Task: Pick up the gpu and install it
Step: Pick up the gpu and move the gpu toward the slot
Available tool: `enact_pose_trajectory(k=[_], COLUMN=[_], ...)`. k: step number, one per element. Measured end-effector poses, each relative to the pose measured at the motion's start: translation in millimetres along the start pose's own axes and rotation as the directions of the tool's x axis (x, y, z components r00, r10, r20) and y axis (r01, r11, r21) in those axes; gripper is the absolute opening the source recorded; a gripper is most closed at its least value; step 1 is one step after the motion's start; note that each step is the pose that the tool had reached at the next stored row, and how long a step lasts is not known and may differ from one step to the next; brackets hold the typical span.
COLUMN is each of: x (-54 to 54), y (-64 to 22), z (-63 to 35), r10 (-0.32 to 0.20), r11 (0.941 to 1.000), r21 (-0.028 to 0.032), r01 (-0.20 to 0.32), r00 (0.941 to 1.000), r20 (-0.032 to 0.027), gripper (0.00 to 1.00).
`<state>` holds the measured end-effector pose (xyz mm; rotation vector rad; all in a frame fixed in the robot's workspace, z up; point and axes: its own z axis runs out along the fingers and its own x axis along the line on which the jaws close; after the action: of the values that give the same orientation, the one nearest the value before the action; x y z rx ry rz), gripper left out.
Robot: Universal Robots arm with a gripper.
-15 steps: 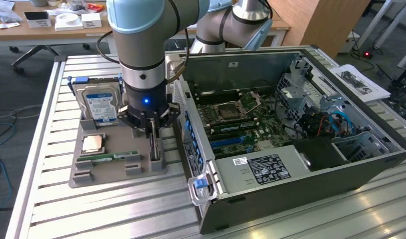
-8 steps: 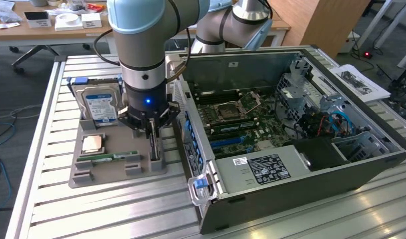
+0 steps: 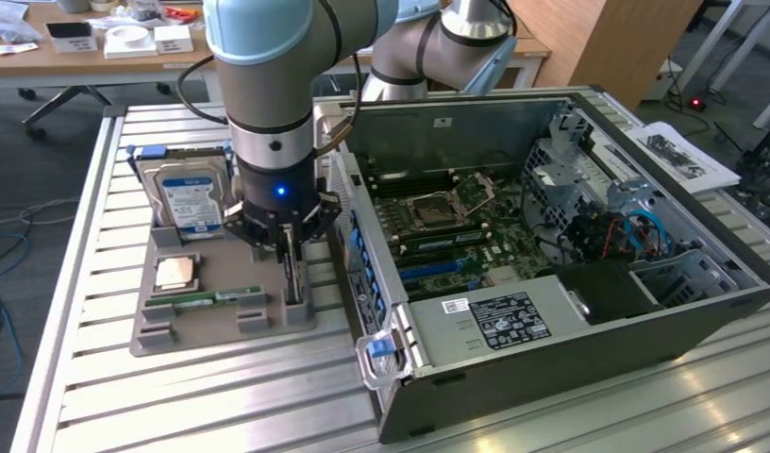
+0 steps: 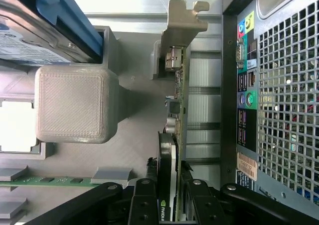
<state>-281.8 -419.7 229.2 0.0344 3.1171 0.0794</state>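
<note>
The gpu (image 4: 178, 100) stands on its edge in a slot of the grey parts holder (image 3: 209, 326), its silvery end bracket (image 4: 182, 16) at the far end from my fingers. In the exterior view it is a thin dark card (image 3: 292, 283) at the holder's side nearest the computer case. My gripper (image 3: 288, 247) comes straight down over it. In the wrist view my gripper (image 4: 168, 172) has one black finger (image 4: 149, 180) on each face of the card's black cooler, pressed against it.
The open computer case (image 3: 687, 311) lies on its side at the exterior view's right, with the motherboard (image 3: 442, 236) exposed. The holder also carries a blue-labelled hard drive (image 3: 190, 198), a processor (image 3: 177, 272) and a green memory stick (image 3: 209, 297). A slatted metal table (image 3: 234, 406) bears everything.
</note>
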Motion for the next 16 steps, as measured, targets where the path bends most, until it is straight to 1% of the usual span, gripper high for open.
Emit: enact_pose_trajectory(k=[4,6,12,16], x=[-0.1,-0.1,-0.3,-0.4], y=[0.0,0.1,0.6,1.0], z=[-0.2,-1.8,-10.9,-20.0], r10=[0.0,0.0,0.0,0.0], r11=[1.0,1.0,1.0,1.0], r21=[-0.0002,-0.0002,-0.0001,-0.0002], r01=[0.0,0.0,0.0,0.0], r00=[1.0,1.0,1.0,1.0], r20=[0.0002,0.0002,0.0001,-0.0001], gripper=[0.28,0.28,0.28,0.28])
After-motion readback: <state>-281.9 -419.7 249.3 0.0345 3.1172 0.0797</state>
